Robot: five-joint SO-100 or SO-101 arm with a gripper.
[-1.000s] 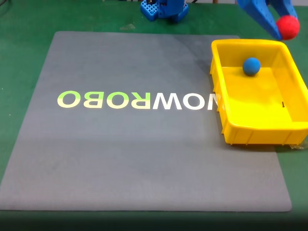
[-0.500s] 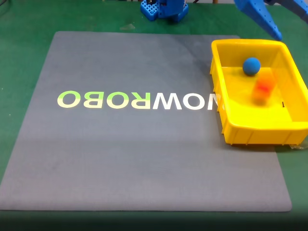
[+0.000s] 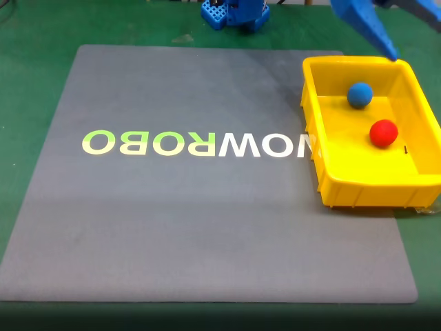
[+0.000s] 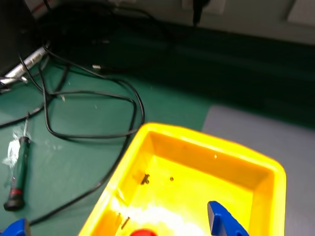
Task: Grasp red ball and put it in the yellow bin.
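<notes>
- Fixed view: the red ball [image 3: 384,133] lies on the floor of the yellow bin [image 3: 311,121], toward the right-hand wall as this view shows it. The blue ball [image 3: 360,94] sits near it, closer to the far wall, and the two are apart, not touching.
- Fixed view: the bin stands at the right edge of the grey mat [image 3: 200,207], which covers the green worktop [image 3: 34,83]. Pale lettering [image 3: 196,143] runs across the mat. The arm's blue base [image 3: 236,12] stands at the far edge.
- Fixed view: one blue finger of the claw [image 3: 396,27] slants down to a tip just over the bin's far rim. The other finger runs off the frame at top right. They stand spread, with nothing between them, so the claw is open and empty.
- Wrist view: the camera looks down into the bin [image 4: 147,135]. A sliver of the red ball [image 4: 142,232] shows at the bottom edge, on the bin floor. The two blue fingertips [image 4: 224,221] sit wide apart at the bottom edge, one in the left corner, the other right of centre, which again reads as open.
- Wrist view: beyond the bin, black cables [image 4: 88,98] loop over the worktop, and a screwdriver [image 4: 17,172] lies at the left.
- Handling, as a judgement: the ball looks matte, light and probably a little soft, so it should not slip but will roll freely. The best hold would be across its middle, fingers on opposite sides. With the ball in the bin, the task looks done.
</notes>
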